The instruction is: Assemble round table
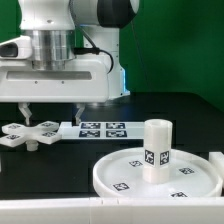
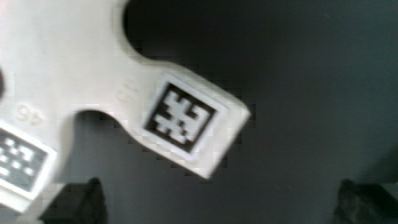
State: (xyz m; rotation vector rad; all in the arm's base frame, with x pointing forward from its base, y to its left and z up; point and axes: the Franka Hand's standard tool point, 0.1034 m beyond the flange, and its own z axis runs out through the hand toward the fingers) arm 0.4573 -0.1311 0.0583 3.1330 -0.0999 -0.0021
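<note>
On the table [image 1: 185,108]: 1 disc [image 1: 106,171], 1 leg [image 1: 156,147], 1 cross base [image 1: 27,135].

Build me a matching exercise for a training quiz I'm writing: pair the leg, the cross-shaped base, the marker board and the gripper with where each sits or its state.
Things:
1. cylinder leg
2. cross-shaped base
3. marker board
4. gripper

Places or states:
A. lying flat below the gripper
B. standing upright on the round disc
C. open, holding nothing
D. lying flat, just to the exterior view's right of the base

Pairs: 1-B, 2-A, 3-D, 4-C
</note>
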